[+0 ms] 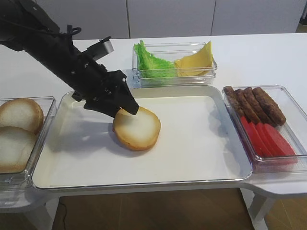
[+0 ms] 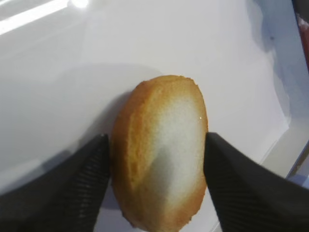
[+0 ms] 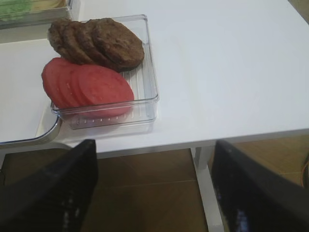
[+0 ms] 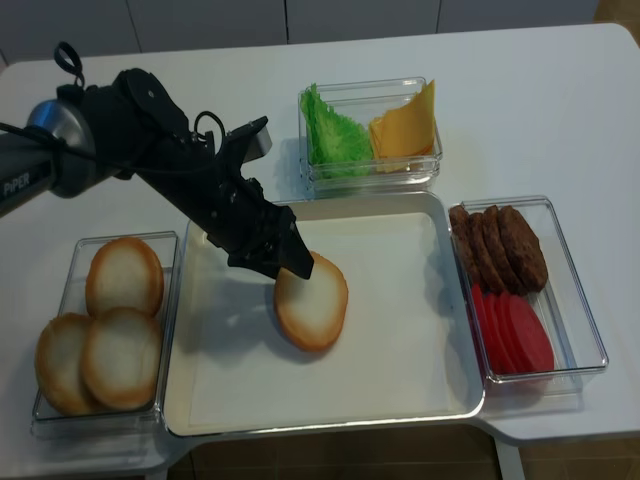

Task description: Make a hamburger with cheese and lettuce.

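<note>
The hamburger is one round bun half (image 1: 137, 127) with a pale face and a golden crust, resting a little tilted on the white tray (image 1: 192, 143). My left gripper (image 1: 125, 109) reaches down from the upper left and is open over it: in the left wrist view each black finger (image 2: 84, 179) shows at one side of the bun (image 2: 161, 154). Green ruffled lettuce (image 1: 151, 62) and yellow cheese slices (image 1: 196, 60) stand in a clear box behind the tray. My right gripper (image 3: 154, 193) hangs open and empty past the table's front edge, over the floor.
A clear box on the right holds dark brown patties (image 1: 254, 103) and red slices (image 1: 266, 139). Another clear box (image 4: 70, 290) on the left holds three more bun halves. The table's front right corner and leg (image 3: 205, 183) are near the right gripper.
</note>
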Controlling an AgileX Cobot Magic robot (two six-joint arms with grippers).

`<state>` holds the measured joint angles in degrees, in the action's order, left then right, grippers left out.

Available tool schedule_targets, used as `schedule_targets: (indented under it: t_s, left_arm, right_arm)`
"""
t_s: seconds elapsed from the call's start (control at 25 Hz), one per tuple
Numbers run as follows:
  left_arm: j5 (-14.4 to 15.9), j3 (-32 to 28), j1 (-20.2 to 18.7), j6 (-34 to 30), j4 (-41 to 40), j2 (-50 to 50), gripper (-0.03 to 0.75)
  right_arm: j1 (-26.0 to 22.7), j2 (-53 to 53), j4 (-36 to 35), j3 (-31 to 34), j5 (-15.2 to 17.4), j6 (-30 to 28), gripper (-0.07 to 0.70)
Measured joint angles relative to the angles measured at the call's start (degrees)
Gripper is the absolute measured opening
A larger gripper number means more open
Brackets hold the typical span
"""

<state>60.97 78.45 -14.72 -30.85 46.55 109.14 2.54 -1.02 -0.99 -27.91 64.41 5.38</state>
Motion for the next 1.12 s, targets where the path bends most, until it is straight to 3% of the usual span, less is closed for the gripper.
schedule_targets:
  t_s: [0.48,0.68,0.88,1.0,1.12]
  left_arm:
    - [2.02,8.18,0.00,-0.06,-3.12,-0.37,0.476]
    - [2.02,9.55,-0.12,5.62,-16.27,-4.92,0.468]
    - [5.50,9.55,-0.01,18.55,-36.23,-11.08,0.447]
    - [8.92,9.55,1.58,22.01,-40.39,-14.33,0.426]
    - [9.67,9.55,5.12,22.92,-40.87,-16.40,0.407]
  right_arm:
    - [0.00,0.00,0.00,0.00,0.00,0.00,0.559]
    - [0.00,0.00,0.00,0.00,0.00,0.00,0.559]
    - [0.00,0.00,0.00,0.00,0.00,0.00,0.559]
    - [0.00,0.00,0.00,0.00,0.00,0.00,0.559]
    - [0.00,0.00,0.00,0.00,0.00,0.00,0.559]
